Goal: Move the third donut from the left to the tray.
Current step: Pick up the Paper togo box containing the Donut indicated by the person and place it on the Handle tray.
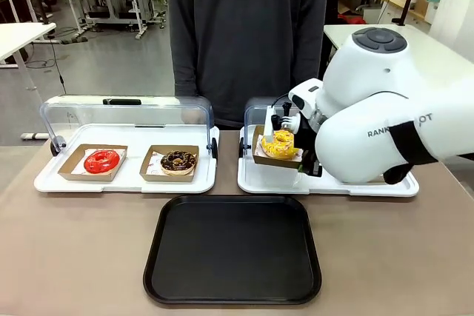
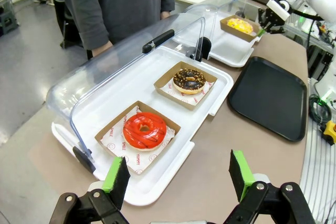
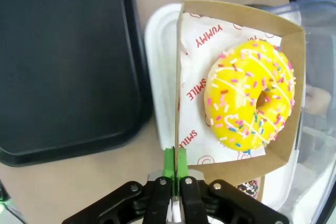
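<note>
The third donut (image 1: 280, 143) (image 2: 240, 25) (image 3: 252, 95) has yellow icing with coloured sprinkles and lies in a brown cardboard holder (image 3: 237, 170). My right gripper (image 3: 175, 156) (image 1: 304, 160) is shut on the holder's side wall and holds it tilted over the right white tray (image 1: 326, 186). The black tray (image 1: 233, 249) (image 2: 270, 95) (image 3: 63, 61) lies bare in front of the white trays, just beside the held holder. Over the table's left end, my left gripper (image 2: 178, 173) hangs open with nothing between its green pads.
The left white tray (image 1: 126, 180) (image 2: 157, 85) holds a red-iced donut (image 1: 101, 160) (image 2: 144, 130) and a chocolate donut (image 1: 178, 160) (image 2: 189, 80) in cardboard holders. Both clear lids (image 1: 126, 116) stand raised at the back. A person (image 1: 244, 35) stands at the far side.
</note>
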Available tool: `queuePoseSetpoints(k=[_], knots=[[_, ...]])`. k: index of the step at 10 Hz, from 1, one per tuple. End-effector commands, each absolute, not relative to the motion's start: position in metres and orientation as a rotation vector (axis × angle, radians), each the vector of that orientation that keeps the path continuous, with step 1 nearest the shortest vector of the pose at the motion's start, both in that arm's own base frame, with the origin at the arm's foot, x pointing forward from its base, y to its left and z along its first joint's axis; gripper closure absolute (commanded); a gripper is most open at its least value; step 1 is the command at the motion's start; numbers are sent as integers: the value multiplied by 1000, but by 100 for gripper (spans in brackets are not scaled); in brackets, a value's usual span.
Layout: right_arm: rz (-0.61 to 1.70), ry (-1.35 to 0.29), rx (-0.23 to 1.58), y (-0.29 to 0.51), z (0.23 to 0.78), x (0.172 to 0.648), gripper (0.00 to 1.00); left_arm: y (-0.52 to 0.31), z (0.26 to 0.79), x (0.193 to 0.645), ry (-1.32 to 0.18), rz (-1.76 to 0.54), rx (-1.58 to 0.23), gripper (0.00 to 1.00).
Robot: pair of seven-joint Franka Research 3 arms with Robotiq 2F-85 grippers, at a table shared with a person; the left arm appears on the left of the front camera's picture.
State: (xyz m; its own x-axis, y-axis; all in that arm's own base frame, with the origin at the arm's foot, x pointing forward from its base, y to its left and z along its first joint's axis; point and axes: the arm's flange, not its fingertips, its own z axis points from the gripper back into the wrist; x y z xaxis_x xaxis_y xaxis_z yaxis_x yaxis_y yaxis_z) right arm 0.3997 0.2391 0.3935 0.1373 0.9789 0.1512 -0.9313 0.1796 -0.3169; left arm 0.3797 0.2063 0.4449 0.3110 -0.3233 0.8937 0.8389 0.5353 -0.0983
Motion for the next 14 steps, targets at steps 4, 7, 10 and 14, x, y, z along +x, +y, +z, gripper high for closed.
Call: queuePoseSetpoints(k=[4, 7, 10, 14], knots=[[1332, -344, -174, 297, 396, 331, 98, 207, 447, 379, -973, -845, -639, 0], [1399, -332, -166, 327, 371, 297, 98, 207, 447, 379, -973, -845, -639, 0], [1439, -342, -160, 345, 347, 271, 98, 207, 447, 379, -973, -845, -639, 0], [1489, -299, -143, 361, 322, 260, 98, 207, 447, 379, -973, -845, -639, 0]])
